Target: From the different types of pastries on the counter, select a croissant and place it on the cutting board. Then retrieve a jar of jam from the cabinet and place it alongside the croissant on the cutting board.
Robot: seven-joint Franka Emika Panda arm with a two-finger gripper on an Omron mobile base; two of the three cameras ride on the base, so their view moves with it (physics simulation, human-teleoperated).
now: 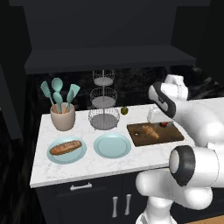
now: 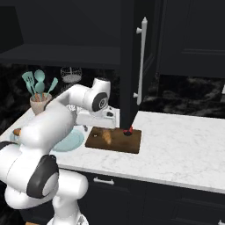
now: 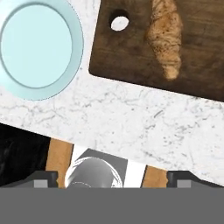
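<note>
White marbled worktop (image 1: 109, 164) carries the dark cutting board (image 1: 140, 139), where the croissant (image 1: 150, 130) lies and the red jar of jam (image 1: 164, 124) stands at the board's far edge. Above them the pincer (image 3: 112, 178) hangs with its jaws spread wide, gripping nothing, while 1 teal plate (image 1: 112, 145) sits just beside the board

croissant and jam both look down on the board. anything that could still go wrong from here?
1. The jar of jam sits near the back edge of the cutting board, partly hidden behind the open cabinet door; placement is hard to confirm from there.
2. The gripper is open, with the arm close over the board; a careless retreat might clip the jar or croissant.
3. The wrist is near the door edge, so lifting out could hit it.
</note>
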